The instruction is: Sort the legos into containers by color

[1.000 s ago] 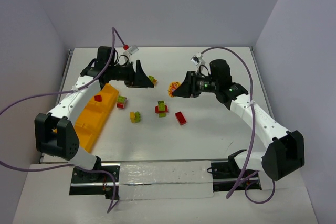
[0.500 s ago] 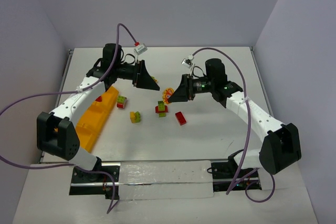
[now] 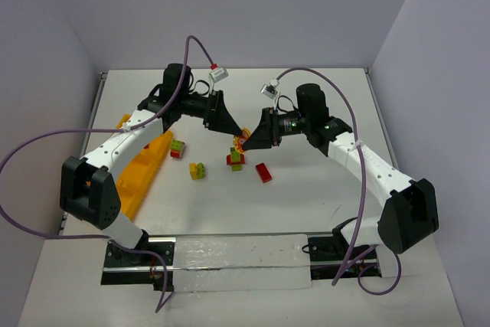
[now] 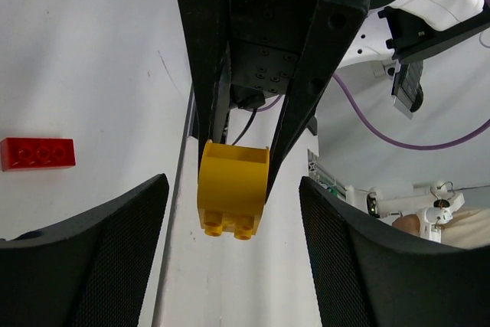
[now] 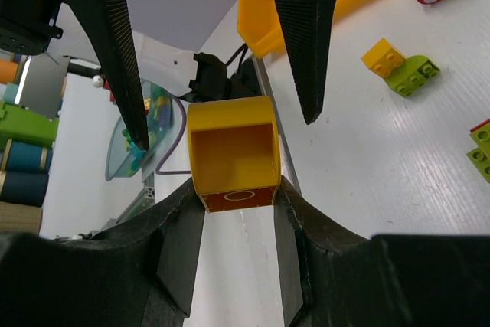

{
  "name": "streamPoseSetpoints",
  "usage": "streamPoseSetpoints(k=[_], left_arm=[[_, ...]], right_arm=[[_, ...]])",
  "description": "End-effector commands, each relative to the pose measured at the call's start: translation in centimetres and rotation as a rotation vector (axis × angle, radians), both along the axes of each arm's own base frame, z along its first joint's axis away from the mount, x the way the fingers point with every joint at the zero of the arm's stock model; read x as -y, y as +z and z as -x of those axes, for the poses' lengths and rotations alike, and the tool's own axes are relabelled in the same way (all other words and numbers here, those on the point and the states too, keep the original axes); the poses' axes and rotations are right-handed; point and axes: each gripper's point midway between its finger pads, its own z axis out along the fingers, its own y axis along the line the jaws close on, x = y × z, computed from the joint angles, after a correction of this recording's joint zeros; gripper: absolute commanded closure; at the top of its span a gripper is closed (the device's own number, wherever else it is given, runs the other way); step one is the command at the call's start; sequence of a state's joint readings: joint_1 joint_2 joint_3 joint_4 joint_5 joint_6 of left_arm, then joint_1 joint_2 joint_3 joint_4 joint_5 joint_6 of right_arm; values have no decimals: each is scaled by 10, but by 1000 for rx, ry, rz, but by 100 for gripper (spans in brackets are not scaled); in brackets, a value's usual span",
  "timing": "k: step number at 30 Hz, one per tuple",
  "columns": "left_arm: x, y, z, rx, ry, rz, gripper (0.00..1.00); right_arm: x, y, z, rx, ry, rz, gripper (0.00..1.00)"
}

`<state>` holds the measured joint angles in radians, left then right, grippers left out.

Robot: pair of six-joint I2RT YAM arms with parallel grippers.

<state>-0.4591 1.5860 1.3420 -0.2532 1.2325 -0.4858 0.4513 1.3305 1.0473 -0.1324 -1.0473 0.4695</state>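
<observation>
My right gripper (image 3: 246, 142) is shut on a yellow brick with a red base (image 5: 232, 151), held above the table's middle. It also shows in the left wrist view (image 4: 233, 189), studs down, between the right gripper's black fingers. My left gripper (image 3: 233, 128) is open and faces it tip to tip. Its mesh pads (image 4: 115, 254) stand wide on either side of the brick without touching it. The orange-yellow tray (image 3: 142, 166) lies at the left, partly under the left arm.
Loose on the table: a red-and-green clump (image 3: 177, 148), a yellow-and-green clump (image 3: 197, 170), a red-and-green clump (image 3: 235, 158) and a red brick (image 3: 263, 172). The red brick shows in the left wrist view (image 4: 37, 152).
My left gripper has swung right and away from the tray to meet the right gripper. The right gripper has come left with the yellow brick. The table bricks have not moved.
</observation>
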Motion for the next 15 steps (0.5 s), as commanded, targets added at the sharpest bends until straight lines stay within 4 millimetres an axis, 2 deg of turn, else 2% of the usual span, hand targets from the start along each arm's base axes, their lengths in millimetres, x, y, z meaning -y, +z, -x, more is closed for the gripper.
streamPoseSetpoints(k=[1,10,12,14,15], left_arm=[[6,20,4,80,-49,50,26],[10,17,15,68,-100,47,48],[10,17,15,68,-105,42,68],[9,15,14,69,-100,29,94],[9,13,13,70,-93,15,99]], right_arm=[[-5,18,-1,65,27,-28,100],[-5,17,-4,66,7,-24,100],[-5,17,-5,65,2,-22,100],[-5,17,-7,66,-10,-13,98],[-5,16,-9,65,-24,-6,91]])
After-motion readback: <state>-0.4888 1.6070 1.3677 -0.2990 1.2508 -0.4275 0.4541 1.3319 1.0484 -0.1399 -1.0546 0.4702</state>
